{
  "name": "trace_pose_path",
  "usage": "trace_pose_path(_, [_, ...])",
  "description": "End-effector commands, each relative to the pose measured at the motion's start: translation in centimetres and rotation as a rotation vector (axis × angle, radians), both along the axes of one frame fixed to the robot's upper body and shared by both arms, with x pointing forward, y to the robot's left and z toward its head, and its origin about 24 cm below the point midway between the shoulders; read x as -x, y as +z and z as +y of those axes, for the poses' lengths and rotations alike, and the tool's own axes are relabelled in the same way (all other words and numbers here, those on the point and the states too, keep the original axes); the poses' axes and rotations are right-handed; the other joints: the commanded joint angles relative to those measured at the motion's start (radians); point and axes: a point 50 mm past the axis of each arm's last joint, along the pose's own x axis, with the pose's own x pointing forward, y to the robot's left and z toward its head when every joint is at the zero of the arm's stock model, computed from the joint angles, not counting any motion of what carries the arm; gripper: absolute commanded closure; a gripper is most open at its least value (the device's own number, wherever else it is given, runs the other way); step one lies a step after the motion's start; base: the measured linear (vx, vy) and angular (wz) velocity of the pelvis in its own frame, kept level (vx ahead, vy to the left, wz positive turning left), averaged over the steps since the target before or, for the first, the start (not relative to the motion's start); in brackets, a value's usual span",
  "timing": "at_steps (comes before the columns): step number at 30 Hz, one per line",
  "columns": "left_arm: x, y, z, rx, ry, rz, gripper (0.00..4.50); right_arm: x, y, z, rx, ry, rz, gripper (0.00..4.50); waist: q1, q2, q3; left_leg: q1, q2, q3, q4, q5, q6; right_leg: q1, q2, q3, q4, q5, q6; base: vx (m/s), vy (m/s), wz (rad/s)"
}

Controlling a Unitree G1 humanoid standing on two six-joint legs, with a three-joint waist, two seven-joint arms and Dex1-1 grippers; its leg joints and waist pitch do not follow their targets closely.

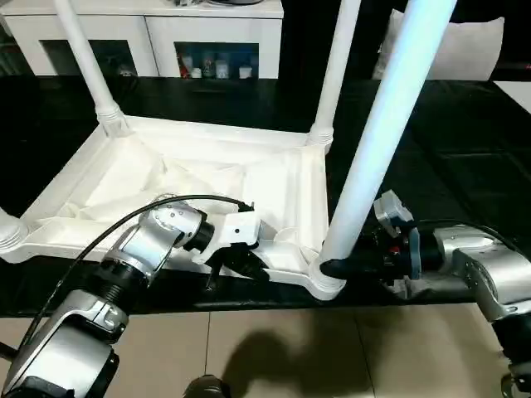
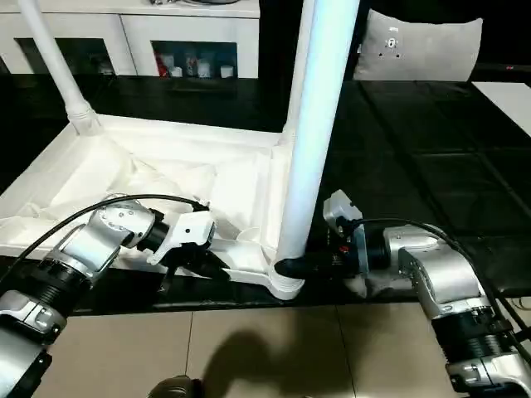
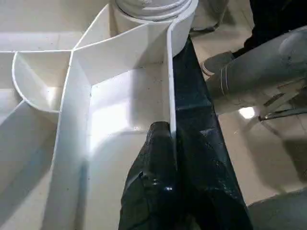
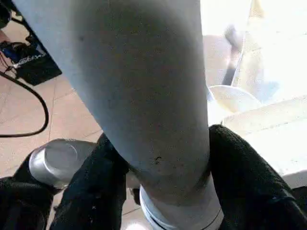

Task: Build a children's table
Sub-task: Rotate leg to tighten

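Upturned on the black-covered table top: children's table (image 1: 207, 178), near rim just inside the black surface's edge. Standing in its near corner socket: leg (image 1: 373, 141). Reaching level from the right, right gripper (image 4: 158, 167), fingers closed around that leg's base. Pinched shut on the near rim: left gripper (image 3: 170, 143). No legible writing.

The children's table (image 1: 207, 178) is all white, its legs too; the leg (image 1: 377, 141) beside the right end effector (image 1: 332, 268) has a pale bluish tint. Both end effectors have black fingers, and the left end effector (image 1: 241, 264) has a white housing behind it. The forearms (image 2: 431, 274) are silver. The surface (image 1: 431, 149) under the end effectors is glossy black, and the floor (image 1: 332, 348) nearer than them is beige tile. The cabinet (image 1: 166, 33) beyond them is white.
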Motion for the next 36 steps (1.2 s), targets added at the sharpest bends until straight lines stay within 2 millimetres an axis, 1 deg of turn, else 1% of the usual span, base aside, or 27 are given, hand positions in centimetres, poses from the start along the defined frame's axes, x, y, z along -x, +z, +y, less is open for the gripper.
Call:
trace_pose_path(1, [0.1,0.4,-0.8,0.025,-0.012,0.006,4.5,0.4,0.1,0.6,-0.066,0.009,0.046,2.35,-0.007,-0.006,-0.068,0.028,0.041,-0.005,-0.062,-0.187,0.05,0.045,-0.055,0.04,-0.065,-0.099,-0.249,0.0,0.0,0.0])
trace_pose_path(2, [0.1,0.4,-0.9,0.028,-0.001,0.01,4.5,0.4,0.1,0.7,-0.069,-0.003,0.047,2.36,-0.007,-0.007,-0.067,0.028,0.04,-0.005,-0.062,-0.196,0.046,0.045,-0.056,0.04,-0.066,-0.115,-0.247,0.0,0.0,0.0])
trace_pose_path(5, [-0.2,0.1,-1.5,0.033,0.103,0.022,4.5,-1.0,-0.6,1.5,-0.051,-0.22,0.032,2.37,-0.013,-0.006,-0.063,0.025,0.038,-0.007,-0.066,-0.209,0.032,0.042,-0.056,0.041,-0.069,-0.158,-0.235,0.0,0.0,0.0])
trace_pose_path(6, [-0.4,0.0,-1.9,0.04,0.147,0.019,4.5,-1.8,-1.0,1.8,-0.037,-0.311,0.025,2.38,-0.02,-0.008,-0.059,0.028,0.035,-0.008,-0.07,-0.262,0.001,0.038,-0.06,0.043,-0.079,-0.258,-0.21,0.0,0.0,0.0])
trace_pose_path(7, [-0.7,-0.1,-2.3,0.046,0.2,0.013,4.5,-2.6,-1.4,2.1,-0.026,-0.399,0.024,2.38,-0.025,-0.009,-0.057,0.027,0.034,-0.01,-0.072,-0.277,-0.009,0.038,-0.06,0.043,-0.082,-0.292,-0.201,0.0,0.0,0.0])
trace_pose_path(8, [-0.9,-0.1,-2.6,0.05,0.233,0.011,4.5,-3.0,-1.6,2.3,-0.018,-0.451,0.029,2.4,-0.038,-0.009,-0.054,0.028,0.032,-0.013,-0.076,-0.302,-0.031,0.036,-0.062,0.042,-0.087,-0.356,-0.185,0.0,0.0,0.0])
trace_pose_path(9, [-1.1,-0.1,-2.9,0.053,0.265,0.008,4.5,-3.4,-1.8,2.5,-0.004,-0.498,0.022,2.41,-0.047,-0.009,-0.055,0.027,0.031,-0.018,-0.077,-0.313,-0.041,0.041,-0.061,0.039,-0.089,-0.385,-0.169,0.0,0.0,0.0])
trace_pose_path(11, [-1.4,-0.1,-3.4,0.061,0.323,0.001,4.5,-3.9,-2.0,3.1,0.01,-0.563,0.014,2.42,-0.058,-0.009,-0.055,0.026,0.031,-0.016,-0.077,-0.309,-0.041,0.038,-0.056,0.042,-0.089,-0.362,-0.166,0.0,0.0,0.0])
trace_pose_path(12, [-1.7,0.1,-4.0,0.073,0.381,-0.004,4.5,-4.3,-2.1,3.6,0.015,-0.621,0.016,2.42,-0.069,-0.008,-0.057,0.025,0.029,-0.014,-0.076,-0.301,-0.039,0.036,-0.054,0.043,-0.087,-0.317,-0.179,0.0,0.0,0.0])
trace_pose_path(13, [-2.1,0.4,-5.8,0.103,0.46,-0.019,4.5,-5.7,-2.4,4.3,0.036,-0.783,-0.003,2.42,-0.079,-0.009,-0.059,0.024,0.027,-0.014,-0.074,-0.289,-0.038,0.037,-0.054,0.042,-0.085,-0.295,-0.188,0.0,0.0,0.0])
trace_pose_path(14, [-2.1,0.4,-5.9,0.106,0.465,-0.02,4.5,-5.7,-2.5,4.3,0.037,-0.791,-0.004,2.42,-0.084,-0.009,-0.059,0.023,0.026,-0.013,-0.073,-0.286,-0.039,0.036,-0.055,0.042,-0.085,-0.291,-0.193,0.0,0.0,0.0])
trace_pose_path(15, [-2.2,0.4,-6.3,0.115,0.488,-0.023,4.5,-6.0,-2.5,4.5,0.034,-0.813,-0.013,2.42,-0.084,-0.01,-0.06,0.026,0.023,-0.012,-0.069,-0.286,-0.03,0.037,-0.055,0.04,-0.091,-0.309,-0.186,0.0,0.0,0.0])
trace_pose_path(16, [-2.3,0.5,-6.9,0.127,0.517,-0.03,4.5,-6.1,-2.5,4.9,0.012,-0.814,-0.004,2.1,-0.084,-0.011,-0.061,0.024,0.023,-0.01,-0.067,-0.268,-0.014,0.039,-0.053,0.042,-0.091,-0.286,-0.186,0.0,0.0,0.0])
trace_pose_path(17, [-2.3,0.5,-7.2,0.132,0.532,-0.035,4.5,-6.2,-2.5,5.1,0.003,-0.821,0.0,2.1,-0.084,-0.011,-0.061,0.024,0.023,-0.01,-0.067,-0.268,-0.014,0.039,-0.053,0.042,-0.091,-0.286,-0.186,0.0,0.0,0.0])
trace_pose_path(18, [-2.4,0.4,-7.5,0.136,0.541,-0.043,4.5,-6.3,-2.5,5.2,-0.008,-0.833,0.008,1.77,-0.081,-0.01,-0.065,0.021,0.023,-0.008,-0.064,-0.219,0.008,0.044,-0.049,0.042,-0.086,-0.203,-0.197,0.0,0.0,0.0])
trace_pose_path(19, [-2.4,0.4,-7.7,0.139,0.547,-0.049,4.5,-6.3,-2.5,5.3,-0.018,-0.838,0.015,1.77,-0.081,-0.009,-0.067,0.019,0.022,-0.007,-0.063,-0.199,0.017,0.046,-0.048,0.042,-0.082,-0.169,-0.202,0.0,0.0,0.0])
trace_pose_path(20, [-2.4,0.4,-7.7,0.139,0.547,-0.049,4.5,-6.3,-2.5,5.3,-0.018,-0.838,0.015,1.77,-0.077,-0.009,-0.07,0.02,0.023,-0.007,-0.062,-0.162,0.031,0.048,-0.046,0.041,-0.077,-0.103,-0.215,0.0,0.0,0.0])
trace_pose_path(21, [-2.4,0.4,-7.9,0.14,0.546,-0.064,4.5,-6.2,-2.3,5.3,-0.025,-0.831,0.009,1.59,-0.075,-0.008,-0.071,0.019,0.023,-0.006,-0.06,-0.134,0.045,0.052,-0.045,0.04,-0.072,-0.044,-0.229,0.0,0.0,0.0])
trace_pose_path(22, [-2.4,0.5,-7.9,0.136,0.55,-0.072,4.5,-6.2,-2.3,5.3,-0.026,-0.831,0.003,1.59,-0.074,-0.009,-0.071,0.018,0.022,-0.005,-0.06,-0.127,0.051,0.053,-0.044,0.04,-0.071,-0.024,-0.233,0.0,0.0,0.0])
trace_pose_path(23, [-2.4,0.4,-7.8,0.131,0.555,-0.077,4.5,-6.2,-2.2,5.2,-0.026,-0.831,-0.004,1.37,-0.072,-0.008,-0.071,0.019,0.023,-0.006,-0.06,-0.125,0.056,0.053,-0.044,0.039,-0.07,-0.015,-0.237,0.0,0.0,0.0])
trace_pose_path(25, [-2.5,0.4,-7.4,0.124,0.554,-0.088,4.5,-6.0,-2.1,4.6,-0.033,-0.823,-0.026,1.29,-0.071,-0.007,-0.068,0.022,0.025,-0.006,-0.063,-0.152,0.059,0.052,-0.047,0.038,-0.075,-0.05,-0.239,0.0,0.0,0.0])
trace_pose_path(28, [-2.4,0.2,-6.5,0.112,0.509,-0.109,4.5,-5.5,-1.7,3.4,-0.056,-0.772,-0.056,0.95,-0.067,-0.006,-0.066,0.024,0.028,-0.007,-0.067,-0.195,0.046,0.052,-0.049,0.039,-0.083,-0.12,-0.22,0.0,0.0,0.0])
trace_pose_path(31, [-2.2,0.0,-5.8,0.106,0.46,-0.116,4.5,-4.8,-1.4,2.4,-0.055,-0.7,-0.082,0.74,-0.06,-0.007,-0.066,0.024,0.029,-0.006,-0.066,-0.189,0.053,0.052,-0.048,0.041,-0.082,-0.099,-0.212,0.0,0.0,0.0])
trace_pose_path(32, [-2.1,-0.1,-5.4,0.098,0.435,-0.114,4.5,-4.4,-1.2,1.8,-0.056,-0.655,-0.097,0.51,-0.056,-0.008,-0.066,0.023,0.029,-0.006,-0.067,-0.187,0.052,0.052,-0.049,0.04,-0.081,-0.101,-0.213,0.0,0.0,0.0])
trace_pose_path(33, [-1.9,-0.1,-5.1,0.095,0.404,-0.116,4.5,-4.1,-1.1,1.3,-0.058,-0.619,-0.11,0.51,-0.053,-0.009,-0.065,0.023,0.03,-0.007,-0.067,-0.191,0.053,0.054,-0.049,0.04,-0.082,-0.107,-0.209,0.0,0.0,0.0])
trace_pose_path(35, [-1.7,-0.2,-4.6,0.084,0.361,-0.11,4.5,-3.7,-0.7,0.7,-0.061,-0.568,-0.123,0.38,-0.051,-0.006,-0.066,0.024,0.031,-0.007,-0.066,-0.193,0.056,0.051,-0.05,0.04,-0.081,-0.1,-0.214,0.0,0.0,0.0])
trace_pose_path(36, [-1.6,-0.2,-4.2,0.075,0.336,-0.1,4.5,-3.4,-0.5,0.5,-0.062,-0.538,-0.128,0.18,-0.049,0.0,-0.066,0.024,0.031,-0.008,-0.067,-0.191,0.058,0.051,-0.05,0.04,-0.078,-0.092,-0.218,0.0,0.0,0.0])
